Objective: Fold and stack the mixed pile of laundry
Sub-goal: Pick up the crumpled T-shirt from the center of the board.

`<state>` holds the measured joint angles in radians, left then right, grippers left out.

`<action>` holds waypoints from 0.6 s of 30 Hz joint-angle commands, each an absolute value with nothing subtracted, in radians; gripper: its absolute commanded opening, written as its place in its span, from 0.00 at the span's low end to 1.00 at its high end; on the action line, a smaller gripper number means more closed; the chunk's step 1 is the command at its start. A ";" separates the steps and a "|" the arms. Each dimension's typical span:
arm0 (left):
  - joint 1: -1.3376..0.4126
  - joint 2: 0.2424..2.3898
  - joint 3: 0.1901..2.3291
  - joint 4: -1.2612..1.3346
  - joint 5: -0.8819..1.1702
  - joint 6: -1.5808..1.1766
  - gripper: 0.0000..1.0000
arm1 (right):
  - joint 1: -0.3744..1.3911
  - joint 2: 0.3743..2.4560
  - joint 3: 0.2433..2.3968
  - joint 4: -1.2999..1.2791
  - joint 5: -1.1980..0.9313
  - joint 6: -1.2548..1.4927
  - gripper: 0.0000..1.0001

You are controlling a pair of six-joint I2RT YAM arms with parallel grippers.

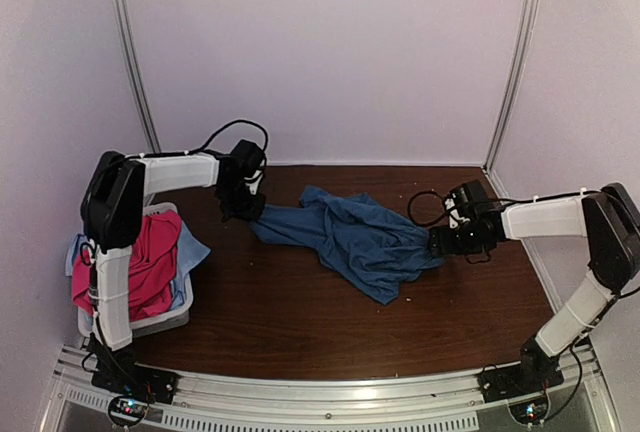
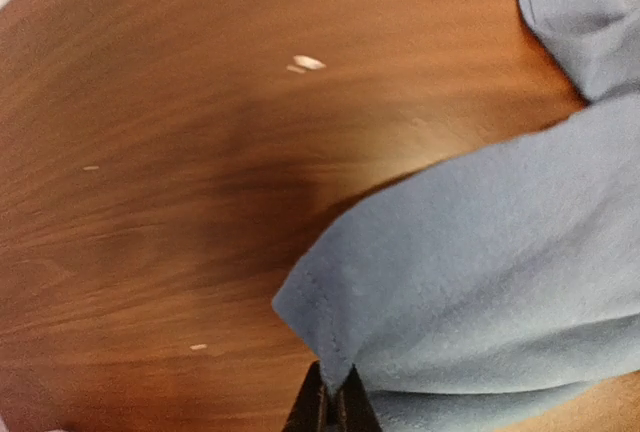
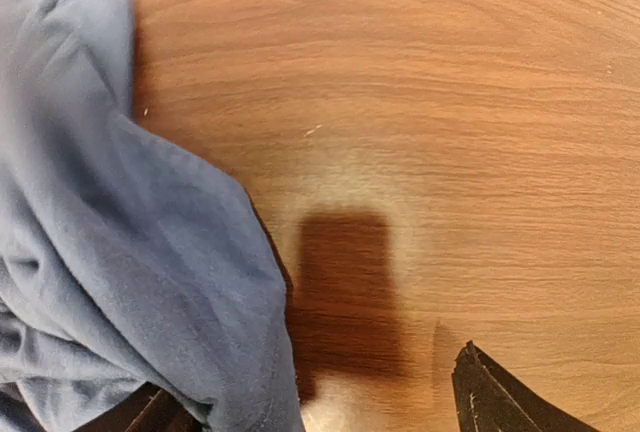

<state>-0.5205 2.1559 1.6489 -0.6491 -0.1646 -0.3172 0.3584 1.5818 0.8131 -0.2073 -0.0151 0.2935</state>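
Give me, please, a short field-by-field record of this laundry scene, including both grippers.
Surface: wood-grain table
Garment on table: dark blue T-shirt, crumpled, mid-table
Left gripper: shut on the T-shirt's hem at its left end
Right gripper: open at the T-shirt's right end, cloth draped over one finger
Container: white plastic basket, at the table's left side
In basket: magenta-pink shirt and pale light-blue cloth, both unfolded
Folded stack: none visible

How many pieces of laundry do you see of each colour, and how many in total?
dark blue T-shirt: 1
pink shirt: 1
light-blue cloth: 1
Total: 3
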 commanded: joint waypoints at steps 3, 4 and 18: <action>-0.436 1.881 1.605 -0.575 -0.037 -0.295 0.00 | 0.319 1.515 0.804 -0.207 -0.081 0.259 0.84; -0.436 1.868 1.609 -0.576 0.011 -0.291 0.00 | 0.323 1.498 0.801 -0.196 -0.116 0.247 0.84; -0.489 1.660 1.665 -0.494 0.277 -0.259 0.00 | 0.496 1.203 0.712 -0.148 -0.338 0.240 0.77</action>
